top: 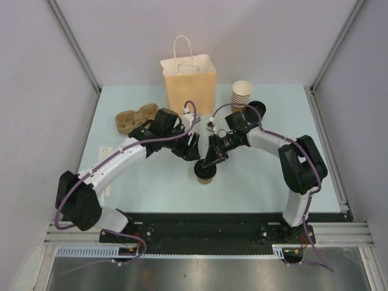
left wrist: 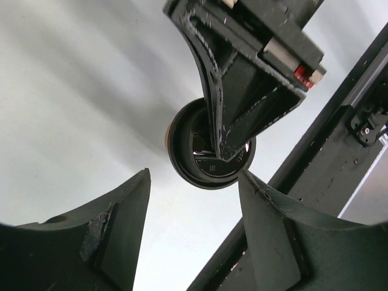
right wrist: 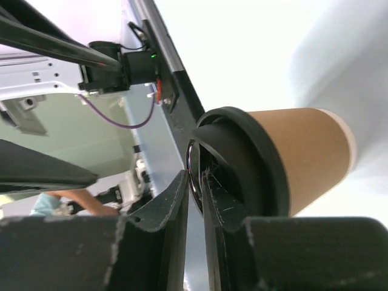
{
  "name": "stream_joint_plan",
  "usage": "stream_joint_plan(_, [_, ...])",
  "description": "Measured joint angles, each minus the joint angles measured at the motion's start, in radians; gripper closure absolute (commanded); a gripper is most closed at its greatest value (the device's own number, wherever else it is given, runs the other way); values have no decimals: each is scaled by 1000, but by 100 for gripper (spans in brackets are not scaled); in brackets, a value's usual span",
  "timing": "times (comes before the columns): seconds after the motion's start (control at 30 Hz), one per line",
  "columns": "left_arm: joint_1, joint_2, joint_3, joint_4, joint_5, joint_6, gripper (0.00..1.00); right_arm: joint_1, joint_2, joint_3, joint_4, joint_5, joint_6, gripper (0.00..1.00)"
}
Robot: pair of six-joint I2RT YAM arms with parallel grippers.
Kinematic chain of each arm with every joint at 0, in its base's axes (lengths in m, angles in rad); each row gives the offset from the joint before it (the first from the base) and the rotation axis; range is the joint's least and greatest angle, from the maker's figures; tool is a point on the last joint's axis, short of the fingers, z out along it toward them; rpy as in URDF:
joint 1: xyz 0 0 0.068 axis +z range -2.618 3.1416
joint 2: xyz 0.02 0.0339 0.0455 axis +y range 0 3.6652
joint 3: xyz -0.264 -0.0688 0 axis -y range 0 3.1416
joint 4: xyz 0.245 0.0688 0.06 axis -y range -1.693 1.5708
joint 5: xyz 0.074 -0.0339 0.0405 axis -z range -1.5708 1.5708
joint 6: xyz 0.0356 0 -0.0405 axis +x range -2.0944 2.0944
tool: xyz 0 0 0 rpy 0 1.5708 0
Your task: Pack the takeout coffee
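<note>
Left arm: stretched to mid-table; left gripper point(top: 193, 150) is spread wide.
Right arm: bent inward; right gripper point(right wrist: 194, 179) is narrowed at the lid point(right wrist: 233, 151) rim, grip not discernible.
Position: takeout coffee point(top: 205, 174) is stood upright on table point(top: 260, 182).

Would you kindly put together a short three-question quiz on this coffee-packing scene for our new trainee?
1. True or false: the takeout coffee is already inside the paper bag.
2. Fill in: the left gripper hangs beside the cup with its jaws ___.
3. What touches the coffee's lid? A the left gripper, B the right gripper, C nothing.
Key: 1 false, it stands on the table in front of the bag; 2 open; 3 B.
</note>
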Motion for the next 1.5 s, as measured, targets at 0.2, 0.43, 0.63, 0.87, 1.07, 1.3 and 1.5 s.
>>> stream_joint_plan(0.2, [0, 0, -32, 7, 14, -2, 33, -3, -85, 15, -111, 69, -69, 80])
stream_joint_plan(0.43, [-2, 0, -46, 27, 16, -2, 34, -7, -196, 15, -246, 174, -151, 78])
stream_joint_plan(0.63, [-3, 8, -46, 38, 16, -2, 34, -7, -199, -10, -298, 278, -182, 73])
stream_joint_plan(0.87, [-3, 10, -75, 68, 21, -12, 34, -5, -183, -68, -309, 329, -199, 76])
stream_joint_plan(1.07, [1, 10, -94, 77, 26, -26, 34, -8, -141, -68, -280, 335, -201, 76])
stream_joint_plan(1.3, [18, 10, -108, 84, 36, -35, 34, -18, -97, -55, -250, 335, -200, 77])
stream_joint_plan(1.5, [28, 8, -125, 114, 36, -47, 34, -21, -53, 3, -231, 335, -198, 77])
